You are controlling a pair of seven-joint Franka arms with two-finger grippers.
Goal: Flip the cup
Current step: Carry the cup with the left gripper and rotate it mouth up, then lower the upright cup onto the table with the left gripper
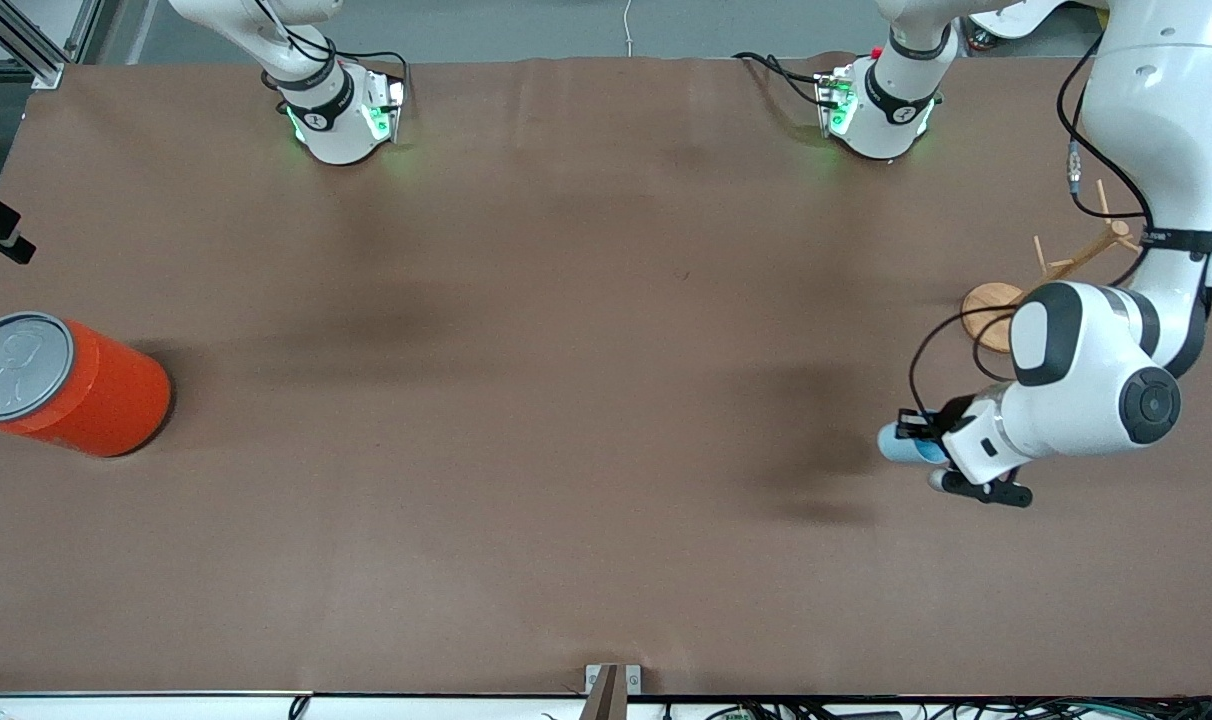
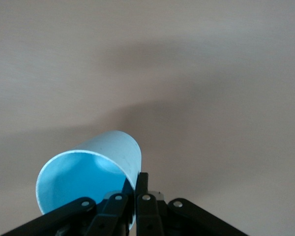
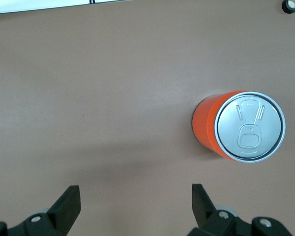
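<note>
One cup (image 2: 88, 172), light blue, roughly upright above the table (image 1: 566, 500) at the left arm's end, its rim wall pinched in the clenched left gripper (image 2: 136, 189); risk: so thin an edge hold may slip mid-turn; right gripper (image 3: 135, 201) released, waiting above the orange can (image 3: 238, 127)

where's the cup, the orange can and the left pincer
cup (image 2: 86, 172), left wrist view, on its blue inside wall
orange can (image 1: 96, 395), front view, on its orange side
left pincer (image 2: 136, 184), left wrist view, between its fingertips, shut on the cup's rim
</note>
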